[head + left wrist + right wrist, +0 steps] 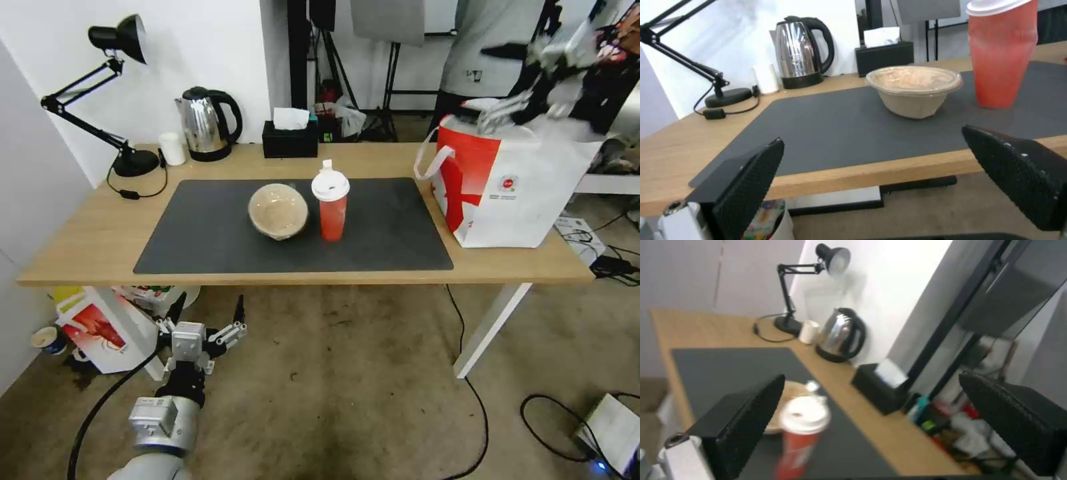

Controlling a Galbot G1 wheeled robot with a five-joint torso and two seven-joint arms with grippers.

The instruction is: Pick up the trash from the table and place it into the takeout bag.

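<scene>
On the dark mat of the table [87, 247] stand a beige bowl [278, 211] [914, 90] and, right beside it, a red drink cup with a white lid [331, 200] [1002, 53] [800, 433]. The red-and-white takeout bag [513, 187] sits on the table's right end. My left gripper [208, 308] [873, 135] hangs open in front of the table's front edge, just below tabletop height, holding nothing. My right gripper [510, 107] [872, 376] is raised above the bag's mouth, open, with nothing between its fingers.
A steel kettle [205, 123], a black tissue box [290, 139], a small white cup [173, 148] and a black desk lamp [120, 40] line the back edge. A person stands behind the bag. A red-and-white carton [100, 330] and cables [467, 373] lie on the floor.
</scene>
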